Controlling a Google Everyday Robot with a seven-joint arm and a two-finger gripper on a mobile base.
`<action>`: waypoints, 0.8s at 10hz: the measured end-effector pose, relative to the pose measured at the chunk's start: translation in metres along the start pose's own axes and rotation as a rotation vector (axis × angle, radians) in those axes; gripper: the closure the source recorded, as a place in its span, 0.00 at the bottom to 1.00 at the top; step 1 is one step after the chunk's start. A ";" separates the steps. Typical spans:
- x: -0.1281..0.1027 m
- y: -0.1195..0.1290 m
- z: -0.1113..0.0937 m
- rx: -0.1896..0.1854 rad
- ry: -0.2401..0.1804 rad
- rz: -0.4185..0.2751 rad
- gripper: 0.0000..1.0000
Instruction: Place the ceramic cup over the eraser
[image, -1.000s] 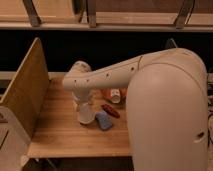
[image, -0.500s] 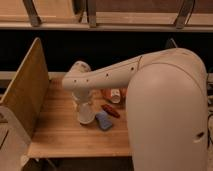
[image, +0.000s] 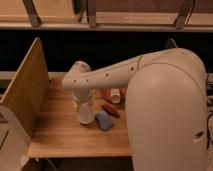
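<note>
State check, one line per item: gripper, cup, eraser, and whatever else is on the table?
gripper: low over the wooden table, at the ceramic cup.
ceramic cup: on the table under the gripper, wide end down.
eraser: not visible.
light-blue piece: lying flat, right of the cup.
reddish piece: lying flat behind the blue piece.
orange bowl: partly hidden by the arm.

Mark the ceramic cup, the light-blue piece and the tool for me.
ceramic cup (image: 85, 114): camera view, on its pale side wall.
light-blue piece (image: 104, 120): camera view, on its top face.
tool (image: 83, 104): camera view, directly above the cup, at the arm's end.
</note>
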 end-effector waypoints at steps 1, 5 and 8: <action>0.005 0.008 0.005 -0.003 0.022 -0.019 1.00; 0.017 0.033 0.017 -0.016 0.073 -0.070 1.00; 0.022 0.038 0.018 -0.012 0.082 -0.091 0.83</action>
